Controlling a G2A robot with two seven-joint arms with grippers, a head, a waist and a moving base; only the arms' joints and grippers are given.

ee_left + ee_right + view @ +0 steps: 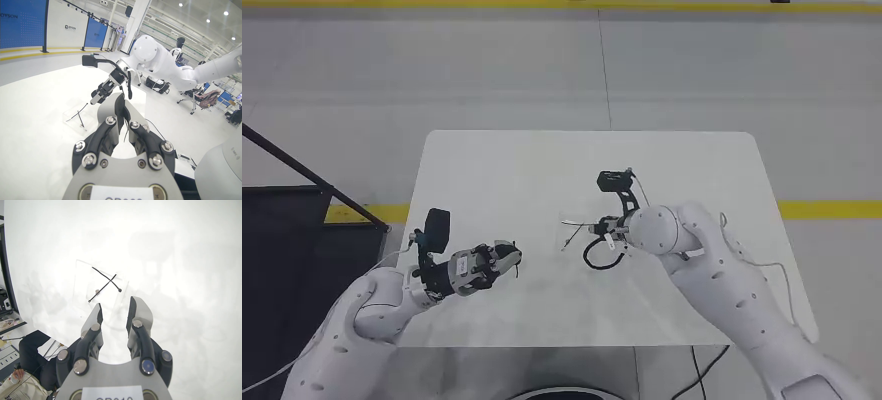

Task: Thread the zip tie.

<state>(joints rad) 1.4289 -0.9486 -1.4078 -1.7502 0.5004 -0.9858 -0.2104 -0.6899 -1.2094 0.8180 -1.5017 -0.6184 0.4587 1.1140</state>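
My left gripper (pixel 122 108) is shut on a thin black zip tie (pixel 124 132), whose strand runs down between the fingers. It hovers over the near left part of the white table (pixel 542 170), and the top view shows this left gripper (pixel 510 256) there. Two more black zip ties (pixel 108 282) lie crossed on a clear tray (pixel 81 275) near the table's middle; these crossed zip ties (pixel 575 228) are faint from above. My right gripper (pixel 115 311) is open just short of the tray, with nothing between its fingers. The right gripper (pixel 94 100) hangs just short of the tray (pixel 71 113).
A black cable loop (pixel 600 262) hangs from the right wrist just above the table. The table's far half and right side are bare white surface. The near table edge runs close behind my left gripper.
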